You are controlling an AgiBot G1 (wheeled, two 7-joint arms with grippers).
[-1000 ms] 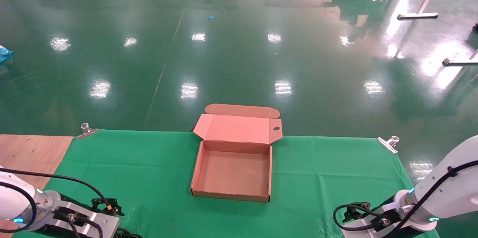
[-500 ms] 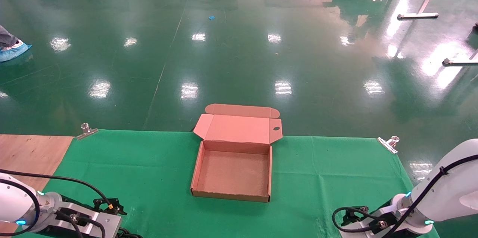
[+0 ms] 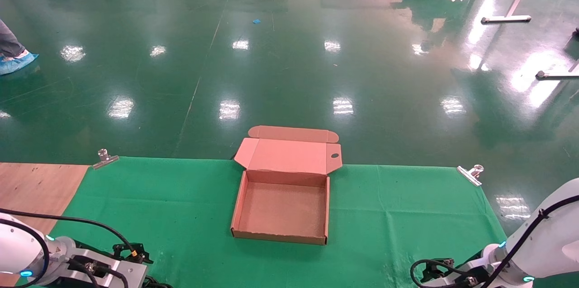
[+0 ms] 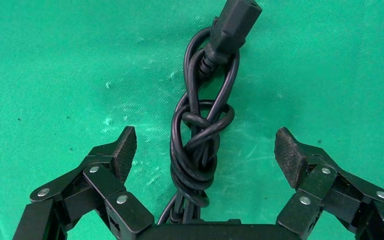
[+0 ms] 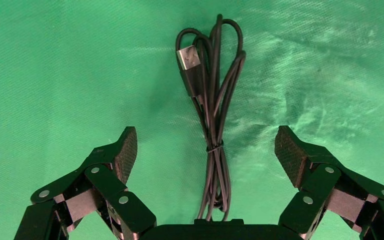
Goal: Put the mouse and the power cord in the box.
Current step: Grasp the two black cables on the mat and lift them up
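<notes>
- The left gripper [image 4: 203, 147] hangs at the green cloth-covered tabletop's [image 3: 398, 215] near left corner, jaws spread wide and empty, astride the thick knotted black power cord [image 4: 200, 145].
- The right gripper [image 5: 206, 147], near right corner, gapes empty over the thin bundled black cable [image 5: 212, 115] with a silvery plug.
- The open brown cardboard box [image 3: 282, 233] lies mid-table by the far edge.

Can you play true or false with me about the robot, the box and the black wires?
1. The box is open with nothing inside. True.
2. The left gripper is squeezing the power cord. False: its fingers are spread open on either side of the cord.
3. The right gripper is open above a thin cable with a silvery plug. True.
4. The box sits on bare wood. False: it sits on the green cloth.
</notes>
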